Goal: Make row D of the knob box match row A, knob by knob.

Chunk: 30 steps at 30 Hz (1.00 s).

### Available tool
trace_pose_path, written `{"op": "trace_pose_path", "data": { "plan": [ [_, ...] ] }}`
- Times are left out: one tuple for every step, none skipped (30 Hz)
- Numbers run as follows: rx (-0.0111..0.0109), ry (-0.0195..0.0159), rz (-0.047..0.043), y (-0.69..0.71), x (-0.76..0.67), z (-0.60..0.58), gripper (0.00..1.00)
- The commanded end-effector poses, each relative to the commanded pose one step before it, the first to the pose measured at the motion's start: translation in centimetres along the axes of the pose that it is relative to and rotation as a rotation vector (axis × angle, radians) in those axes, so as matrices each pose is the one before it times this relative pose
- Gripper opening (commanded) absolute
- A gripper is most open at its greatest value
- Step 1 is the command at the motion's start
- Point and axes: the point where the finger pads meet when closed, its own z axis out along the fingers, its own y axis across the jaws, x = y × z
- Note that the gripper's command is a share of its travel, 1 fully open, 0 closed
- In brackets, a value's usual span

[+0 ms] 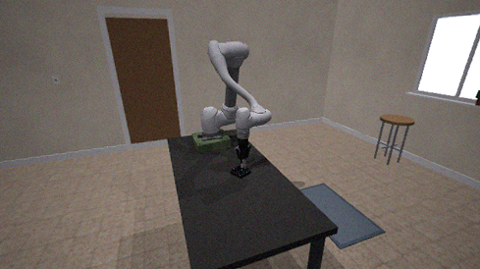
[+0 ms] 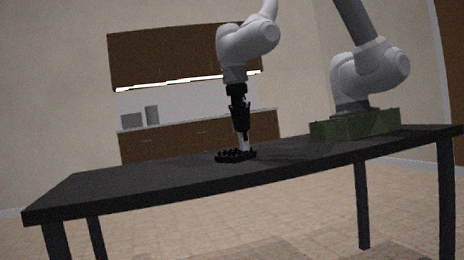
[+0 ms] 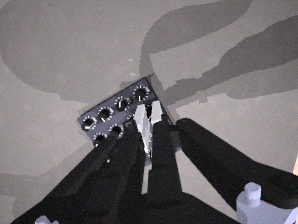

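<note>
In the wrist view, nearest the lens, the gripper (image 3: 148, 117) reaches down with its pale fingertips drawn almost together over the right-hand end of the knob box (image 3: 107, 123). The narrow gap suits a pinch on a small knob, and the tips seem to sit at one, but the knob between them is hidden, so whether they clamp it or are merely closed cannot be told for certain. Which row or number that knob belongs to cannot be read either; no printed names are legible.

Beyond the tips, six or so knobs (image 3: 123, 103) show as dark rings with pale rims, the white pointing marks visible on several.

In the exterior view the knob box (image 2: 234, 155) stands flat on the dark table (image 2: 115, 185), about midway along it, with the arm (image 2: 246, 37) upright above it and the green base (image 2: 355, 125) further right.

By judgement, the work is mid-course: a knob is being attended to, yet how many of D1 to D4 already match row A cannot be confirmed.
</note>
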Motion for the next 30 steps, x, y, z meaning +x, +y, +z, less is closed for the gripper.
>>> {"op": "trace_pose_path", "data": {
  "plan": [
    [-0.00379,0.00144,0.00043,0.012,0.077,0.232,0.05],
    [0.00000,0.00000,0.00000,0.000,0.000,0.000,0.05],
    [0.00000,0.00000,0.00000,0.000,0.000,0.000,0.05],
    [0.00000,0.00000,0.00000,0.000,0.000,0.000,0.05],
    [0.00000,0.00000,0.00000,0.000,0.000,0.000,0.05],
    [0.00000,0.00000,0.00000,0.000,0.000,0.000,0.05],
    [0.00000,0.00000,0.00000,0.000,0.000,0.000,0.05],
    [0.00000,0.00000,0.00000,0.000,0.000,0.000,0.05],
    [0.00000,0.00000,0.00000,0.000,0.000,0.000,0.12],
    [0.00000,0.00000,0.00000,0.000,0.000,0.000,0.12],
    [0.00000,0.00000,0.00000,0.000,0.000,0.000,0.12],
    [0.00000,0.00000,0.00000,0.000,0.000,0.000,0.12],
    [0.00000,0.00000,0.00000,0.000,0.000,0.000,0.12],
    [0.00000,0.00000,0.00000,0.000,0.000,0.000,0.12],
    [0.00000,0.00000,0.00000,0.000,0.000,0.000,0.12],
    [0.00000,0.00000,0.00000,0.000,0.000,0.000,0.12],
    [0.00000,0.00000,0.00000,0.000,0.000,0.000,0.12],
    [0.00000,0.00000,0.00000,0.000,0.000,0.000,0.12],
    [0.00000,0.00000,0.00000,0.000,0.000,0.000,0.12],
    [0.00000,0.00000,0.00000,0.000,0.000,0.000,0.12],
    [0.00000,0.00000,0.00000,0.000,0.000,0.000,0.12],
    [0.00000,0.00000,0.00000,0.000,0.000,0.000,0.12],
    [0.00000,0.00000,0.00000,0.000,0.000,0.000,0.12],
    [0.00000,0.00000,0.00000,0.000,0.000,0.000,0.12],
    [0.00000,0.00000,0.00000,0.000,0.000,0.000,0.12],
    [0.00000,0.00000,0.00000,0.000,0.000,0.000,0.12],
    [0.00000,0.00000,0.00000,0.000,0.000,0.000,0.12],
    [0.00000,0.00000,0.00000,0.000,0.000,0.000,0.12],
    [0.00000,0.00000,0.00000,0.000,0.000,-0.002,0.12],
    [0.00000,0.00000,0.00000,0.000,0.000,-0.016,0.12]
  ]
}}
